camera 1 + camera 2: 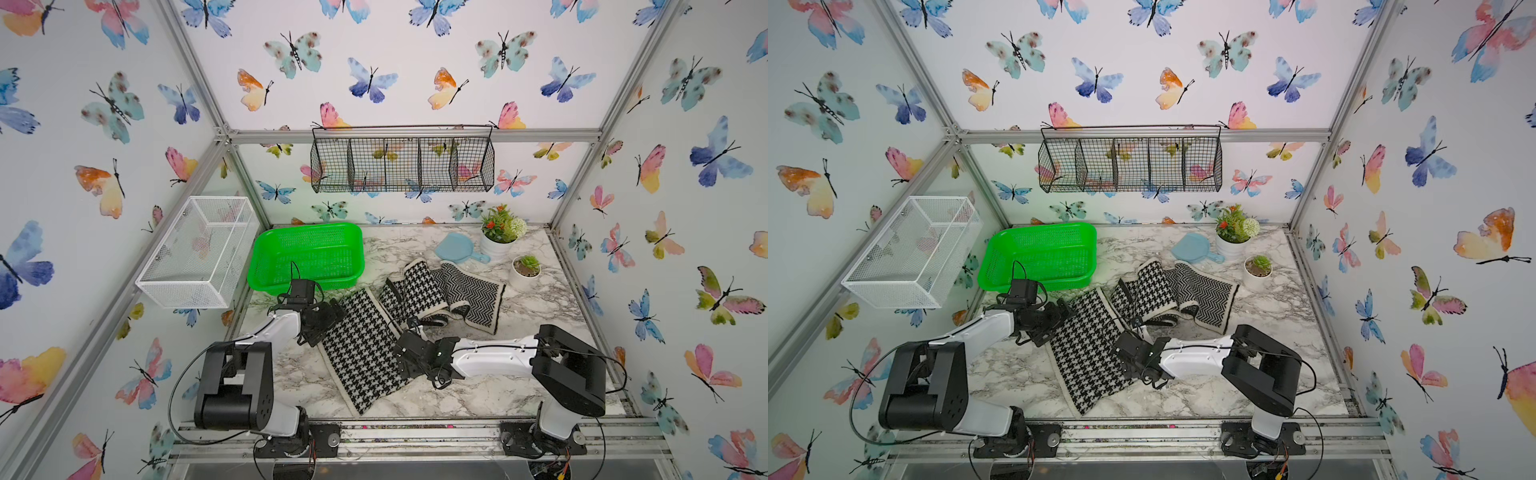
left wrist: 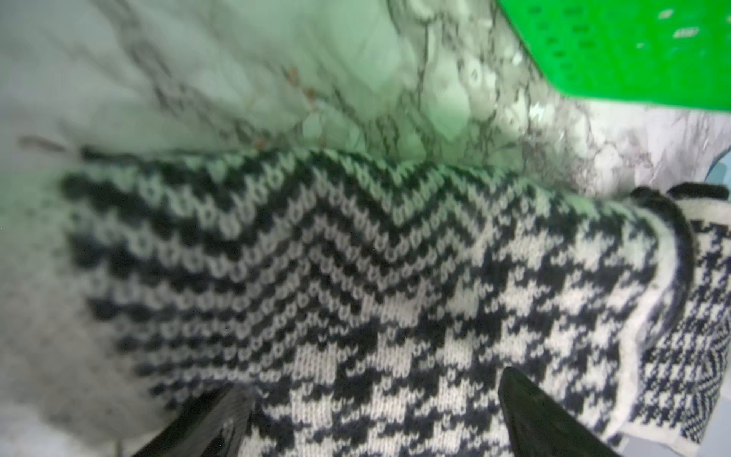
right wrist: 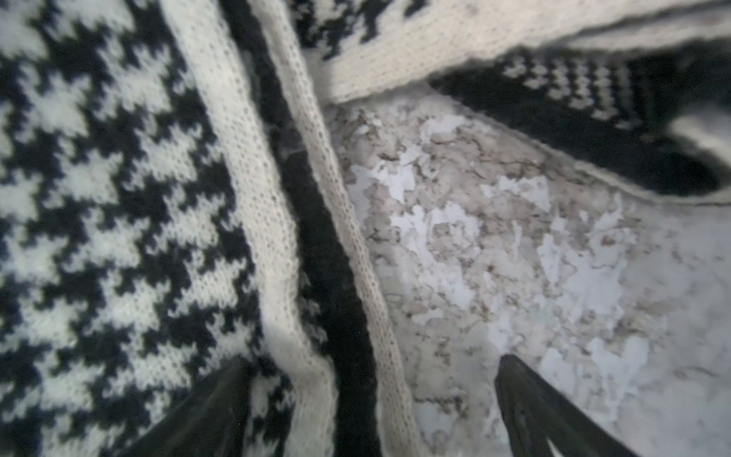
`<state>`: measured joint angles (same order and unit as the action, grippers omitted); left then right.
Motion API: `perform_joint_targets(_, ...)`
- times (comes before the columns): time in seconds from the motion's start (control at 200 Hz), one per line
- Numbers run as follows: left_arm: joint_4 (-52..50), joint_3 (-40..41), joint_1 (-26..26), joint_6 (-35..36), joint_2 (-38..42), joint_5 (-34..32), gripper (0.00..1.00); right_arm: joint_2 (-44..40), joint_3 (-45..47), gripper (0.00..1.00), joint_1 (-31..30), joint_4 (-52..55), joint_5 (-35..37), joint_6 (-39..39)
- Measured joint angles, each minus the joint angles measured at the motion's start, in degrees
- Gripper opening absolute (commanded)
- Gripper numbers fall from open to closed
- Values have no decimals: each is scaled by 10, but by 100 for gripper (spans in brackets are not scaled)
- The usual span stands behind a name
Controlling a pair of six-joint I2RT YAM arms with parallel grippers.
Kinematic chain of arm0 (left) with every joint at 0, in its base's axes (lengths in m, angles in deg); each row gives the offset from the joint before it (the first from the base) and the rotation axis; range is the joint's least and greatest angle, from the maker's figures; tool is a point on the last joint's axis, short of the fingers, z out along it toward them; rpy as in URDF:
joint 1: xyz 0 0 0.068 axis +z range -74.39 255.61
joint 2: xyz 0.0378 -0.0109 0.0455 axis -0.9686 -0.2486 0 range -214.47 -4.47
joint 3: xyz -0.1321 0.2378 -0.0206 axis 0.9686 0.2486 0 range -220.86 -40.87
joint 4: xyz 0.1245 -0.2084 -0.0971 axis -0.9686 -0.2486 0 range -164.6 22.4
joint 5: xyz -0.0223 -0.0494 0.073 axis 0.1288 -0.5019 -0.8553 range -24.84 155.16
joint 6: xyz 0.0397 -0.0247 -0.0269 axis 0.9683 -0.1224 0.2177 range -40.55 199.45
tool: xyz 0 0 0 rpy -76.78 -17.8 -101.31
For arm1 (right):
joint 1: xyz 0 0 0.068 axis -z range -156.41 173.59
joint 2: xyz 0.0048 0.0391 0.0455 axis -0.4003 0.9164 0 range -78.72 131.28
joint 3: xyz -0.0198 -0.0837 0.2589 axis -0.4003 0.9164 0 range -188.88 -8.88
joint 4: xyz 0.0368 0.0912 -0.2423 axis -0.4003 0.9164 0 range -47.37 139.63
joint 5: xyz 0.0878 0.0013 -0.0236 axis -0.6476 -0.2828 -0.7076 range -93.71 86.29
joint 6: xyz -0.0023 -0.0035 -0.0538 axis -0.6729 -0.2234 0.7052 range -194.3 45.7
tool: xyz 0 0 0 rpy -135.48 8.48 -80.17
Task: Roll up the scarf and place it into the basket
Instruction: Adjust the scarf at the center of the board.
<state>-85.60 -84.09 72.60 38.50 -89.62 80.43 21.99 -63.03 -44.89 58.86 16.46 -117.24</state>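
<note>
Left gripper [image 2: 372, 380] spread wide, holding nothing, poised over the houndstooth end of the scarf [image 1: 361, 349] on the side nearest the basket [image 1: 307, 253]. Right gripper [image 3: 374, 358] also wide apart and empty, straddling the scarf's long border, one finger over knit, one over the marble table [image 1: 478, 399]. Scarf lies on the table, near end flat, far end in loose folds, not rolled. Basket empty. Judged: only at start, whole roll and placing left.

Butterfly-papered walls [image 1: 374, 62] and aluminium frame [image 1: 540, 135] around a marble-patterned tabletop [image 1: 478, 399]
</note>
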Motion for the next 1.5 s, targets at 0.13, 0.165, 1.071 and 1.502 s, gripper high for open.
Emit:
perform_joint_targets(0.13, -5, -50, 0, 1, -45, -30, 100, 18, -17, 98, -13, -15, -8, 1)
perform_joint_targets(0.165, -5, -57, 0, 2, -49, -33, 100, 21, -20, 98, -14, -17, -8, 2)
perform_joint_targets(1.071, -41, 212, -122, -83, 301, 87, 98, 7, -27, 97, -16, 0, 5, 71)
perform_joint_targets(1.502, -24, 103, -10, -40, 122, 61, 98, 35, -53, 97, -66, -21, -19, 62)
